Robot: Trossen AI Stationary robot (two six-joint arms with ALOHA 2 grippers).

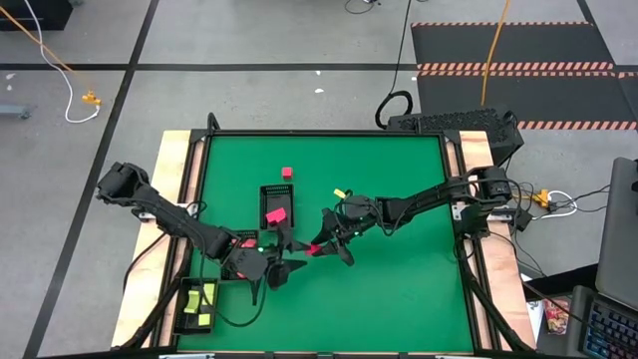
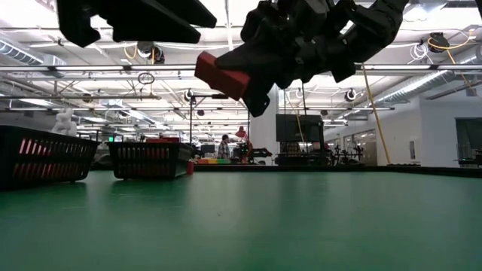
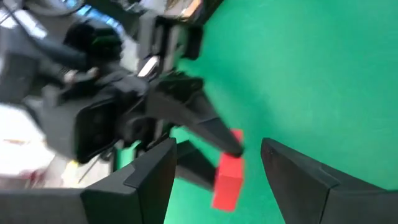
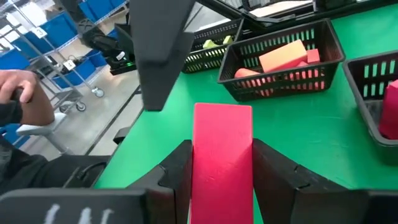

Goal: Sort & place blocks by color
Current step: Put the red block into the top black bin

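My right gripper [image 1: 321,247] is near the table's middle, shut on a magenta-red bar block [image 4: 222,134], which also shows in the low view [image 2: 222,75]. My left gripper [image 1: 274,267] is open and empty just to its left. In the left wrist view its fingers [image 3: 149,180] stand apart, with the held block [image 3: 229,180] seen beyond them. A magenta block [image 1: 287,173] and a yellow block [image 1: 339,192] lie loose on the green table. My right gripper pinches the bar's two long sides [image 4: 198,165] between its two fingers. The bar lies along the fingers and its free end [image 4: 222,112] sticks out past the fingertips. It is tilted and lifted clear of the table [image 2: 226,79].
Three black mesh trays stand left of centre: one with a magenta block [image 1: 276,207], one with salmon pieces [image 4: 280,62], and one with yellow blocks [image 1: 196,304] at the near left. A person's hand [image 4: 22,99] shows beyond the table. Green surface lies open on the right.
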